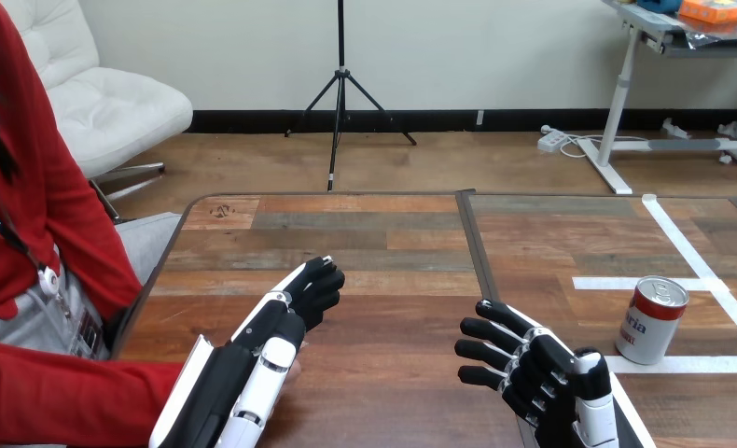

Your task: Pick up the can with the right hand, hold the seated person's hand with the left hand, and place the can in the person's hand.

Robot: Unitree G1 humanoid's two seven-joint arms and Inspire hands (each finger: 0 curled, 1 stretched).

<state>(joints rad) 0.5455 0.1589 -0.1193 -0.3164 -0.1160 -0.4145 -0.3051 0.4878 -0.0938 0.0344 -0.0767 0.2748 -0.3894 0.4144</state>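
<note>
Noting red-and-white cylindrical metal can [651,320] upright on brown wooden plank surface [393,233], by white tape lines [607,282], near right hand [533,369], untouched. Right and left hand [299,299] empty, fingers loosely apart. Risk: tipping can by clipping it with spread fingers on approach.

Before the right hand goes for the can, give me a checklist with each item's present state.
1. Can upright on the table: ok.
2. Right hand open and empty: ok.
3. Bare table between right hand and can: ok.
4. Left hand has a hold on the person: no; the red sleeve runs in under the left arm.
5. Can in the right hand: not ok; it stands apart, to that hand's right.
</note>
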